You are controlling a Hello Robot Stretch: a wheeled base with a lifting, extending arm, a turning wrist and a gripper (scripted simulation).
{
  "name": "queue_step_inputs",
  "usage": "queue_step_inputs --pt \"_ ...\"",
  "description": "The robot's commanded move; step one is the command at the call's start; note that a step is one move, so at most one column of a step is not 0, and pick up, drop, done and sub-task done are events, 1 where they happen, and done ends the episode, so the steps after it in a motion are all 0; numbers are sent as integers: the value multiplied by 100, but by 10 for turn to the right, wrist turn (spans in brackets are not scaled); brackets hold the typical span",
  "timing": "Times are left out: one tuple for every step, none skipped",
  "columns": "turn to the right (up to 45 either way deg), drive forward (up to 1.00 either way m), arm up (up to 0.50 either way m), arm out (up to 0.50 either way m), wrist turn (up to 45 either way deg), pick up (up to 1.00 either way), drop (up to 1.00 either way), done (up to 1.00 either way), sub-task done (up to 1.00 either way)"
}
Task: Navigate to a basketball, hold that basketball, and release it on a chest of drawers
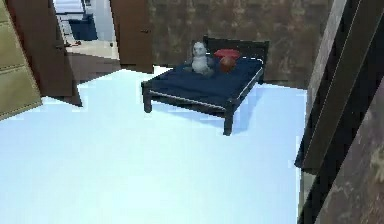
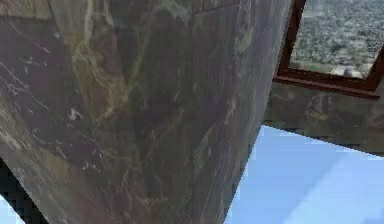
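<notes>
In the forward view a dark-framed bed (image 1: 205,88) with a navy cover stands near the far wall. On it sit a grey stuffed toy (image 1: 201,60) and a red pillow (image 1: 228,57).
A doorway (image 1: 92,38) opens at the forward view's upper left, beside a dark brown door (image 1: 42,50). A dark wall (image 1: 345,110) runs down the forward view's right. Pale floor (image 1: 140,160) spreads ahead. Close in the arm side view stands a marbled wall (image 2: 140,110), with a window (image 2: 340,40) upper right.
</notes>
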Motion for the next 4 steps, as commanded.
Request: queue_step_inputs --pt "-60 0 0 0 0 0 0 0 0" --pt "0 5 0 0 0 0 0 0 0" --pt "270 0 0 0 0 0 0 0 0" --pt "0 80 0 0 0 0 0 0 0"
